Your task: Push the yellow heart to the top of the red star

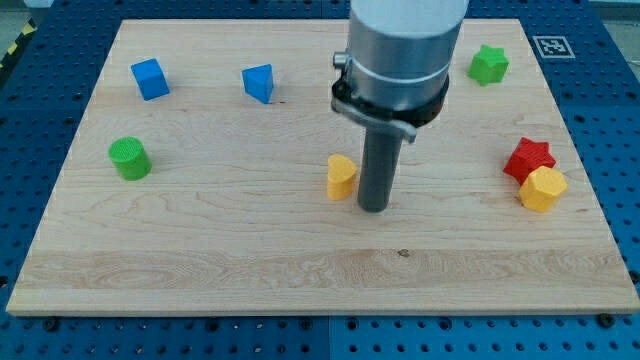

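The yellow heart (341, 176) lies near the middle of the wooden board (200, 240). My tip (374, 208) stands just to the heart's right, very close to it and slightly lower in the view. The red star (528, 158) lies far at the view's right, with a yellow hexagon block (543, 189) touching its lower right side. The arm's grey body (400, 50) hangs over the board's upper middle and hides the board behind it.
A blue cube (150, 79) and a blue wedge-shaped block (259, 83) lie at the upper left. A green cylinder (129, 158) lies at the left. A green star (489, 65) lies at the upper right. The board rests on a blue perforated table (30, 130).
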Available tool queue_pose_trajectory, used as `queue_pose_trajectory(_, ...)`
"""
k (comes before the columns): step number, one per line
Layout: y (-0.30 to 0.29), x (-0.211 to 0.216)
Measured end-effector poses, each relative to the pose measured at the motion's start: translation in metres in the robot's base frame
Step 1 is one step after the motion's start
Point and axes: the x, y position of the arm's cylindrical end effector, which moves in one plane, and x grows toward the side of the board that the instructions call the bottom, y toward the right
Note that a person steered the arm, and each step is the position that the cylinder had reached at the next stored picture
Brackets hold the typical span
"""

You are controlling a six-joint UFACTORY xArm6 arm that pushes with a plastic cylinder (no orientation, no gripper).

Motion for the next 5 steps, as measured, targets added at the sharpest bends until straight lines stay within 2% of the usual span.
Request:
queue_pose_trajectory(1, -0.052, 0.016)
queue_pose_trajectory(2, -0.06, -0.014)
queue_pose_trajectory(3, -0.013, -0.06)
queue_pose_trajectory(4, 0.037, -0.073)
queue_pose_trajectory(5, 0.033, -0.068)
